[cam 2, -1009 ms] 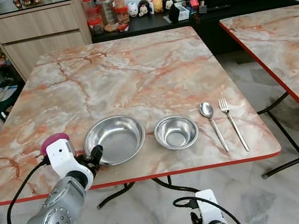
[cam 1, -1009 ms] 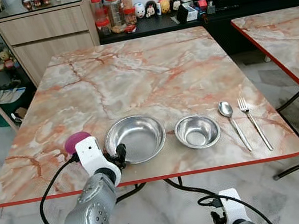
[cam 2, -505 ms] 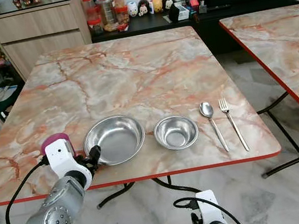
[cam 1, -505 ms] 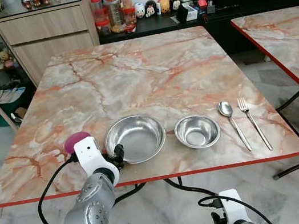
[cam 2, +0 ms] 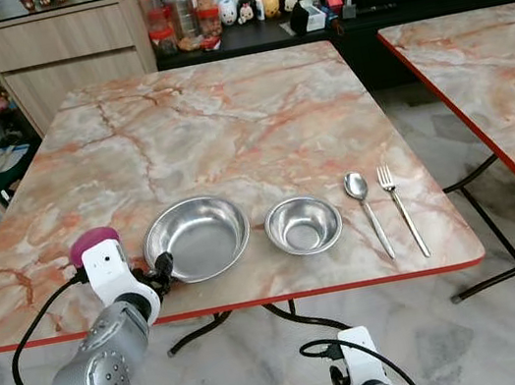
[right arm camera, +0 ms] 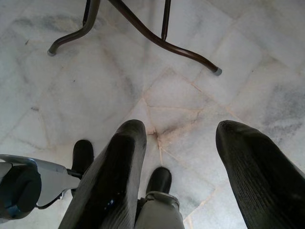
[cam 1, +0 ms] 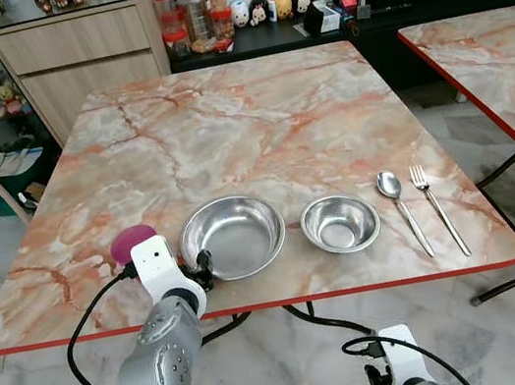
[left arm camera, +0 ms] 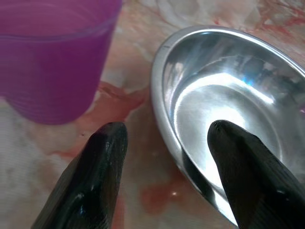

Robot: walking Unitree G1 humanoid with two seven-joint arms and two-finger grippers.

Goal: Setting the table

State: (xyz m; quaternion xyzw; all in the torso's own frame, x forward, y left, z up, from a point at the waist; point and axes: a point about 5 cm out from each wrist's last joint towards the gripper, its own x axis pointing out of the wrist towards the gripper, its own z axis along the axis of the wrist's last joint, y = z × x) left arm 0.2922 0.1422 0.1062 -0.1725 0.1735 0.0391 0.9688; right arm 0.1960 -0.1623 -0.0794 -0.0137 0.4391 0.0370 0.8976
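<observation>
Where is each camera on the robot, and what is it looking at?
Left eye view: on the head, looking forward and down at the table; the left arm shows.
Right eye view: beside it on the head, same scene.
Left wrist view: on the left wrist, looking along the open left gripper at the purple cup and big bowl.
Right wrist view: on the hanging right arm, looking past the open right gripper at the floor.
Shared: cup and big bowl appear in eye and left wrist views.

The left gripper [left arm camera: 164,143] straddles, fingers apart, the steel bowl's [left arm camera: 224,95] rim, beside a purple cup [left arm camera: 52,57] on the surface [left arm camera: 138,157].
</observation>
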